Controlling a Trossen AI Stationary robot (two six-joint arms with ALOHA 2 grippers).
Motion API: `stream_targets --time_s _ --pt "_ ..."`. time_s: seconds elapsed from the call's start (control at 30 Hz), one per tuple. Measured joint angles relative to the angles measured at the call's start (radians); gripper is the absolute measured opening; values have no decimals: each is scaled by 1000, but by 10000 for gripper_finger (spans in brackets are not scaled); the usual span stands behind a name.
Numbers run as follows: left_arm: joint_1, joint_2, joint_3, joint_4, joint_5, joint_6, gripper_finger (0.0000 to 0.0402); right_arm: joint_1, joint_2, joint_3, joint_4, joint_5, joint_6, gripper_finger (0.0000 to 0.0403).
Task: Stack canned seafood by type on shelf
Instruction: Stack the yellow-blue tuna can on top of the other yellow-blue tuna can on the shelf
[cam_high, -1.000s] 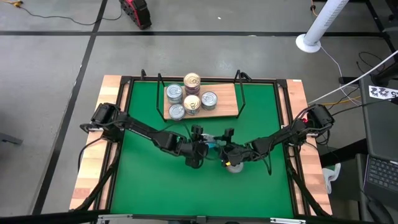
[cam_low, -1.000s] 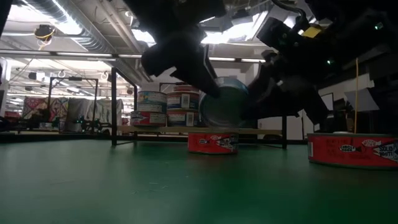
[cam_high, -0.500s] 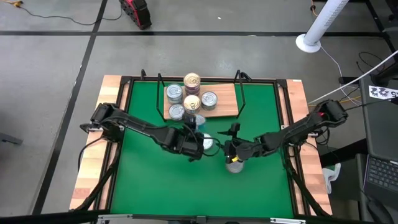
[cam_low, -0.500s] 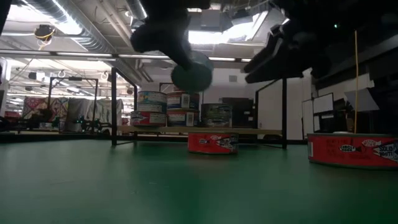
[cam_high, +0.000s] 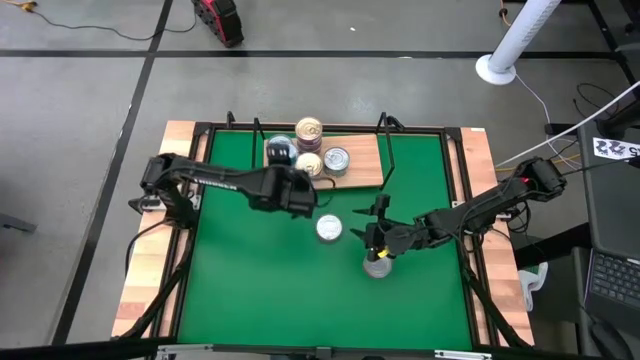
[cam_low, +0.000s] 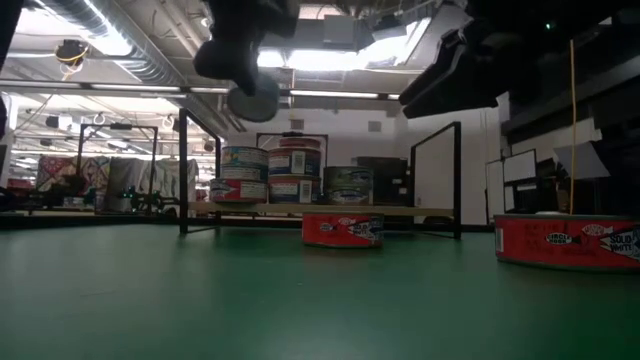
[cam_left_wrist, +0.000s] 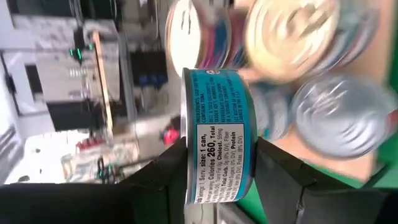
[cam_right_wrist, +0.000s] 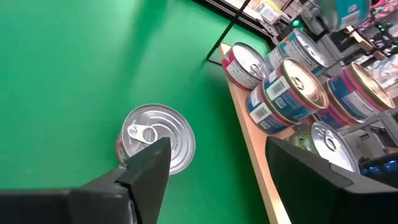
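The left gripper (cam_high: 297, 192) hangs over the shelf's (cam_high: 368, 170) front left corner, fingers pinching a blue-labelled tin (cam_left_wrist: 217, 137) by its flat faces; the label reads "Calories 260". Stacked tins (cam_high: 309, 130) crowd the shelf's left half. A silver-lidded tin (cam_high: 329, 229) sits mid-table. The right gripper (cam_high: 377, 236), fingers spread and holding nothing, hovers beside a red tin (cam_low: 566, 242) marked "SOLID WHITE".

Left hand (cam_high: 297, 190) clamped on a tin, raised; right hand (cam_high: 376, 236) open, hovering low.
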Motion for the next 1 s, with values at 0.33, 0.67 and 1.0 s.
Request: stream_targets --time_s 0.33,0.67,1.0 --pt "183 2 0 13 16 48 150 0 0 0 1 -7 0 262" --pt "259 3 0 75 114 111 148 0 0 0 1 -7 0 262" --pt "294 3 0 122 159 191 150 0 0 0 2 -16 0 262"
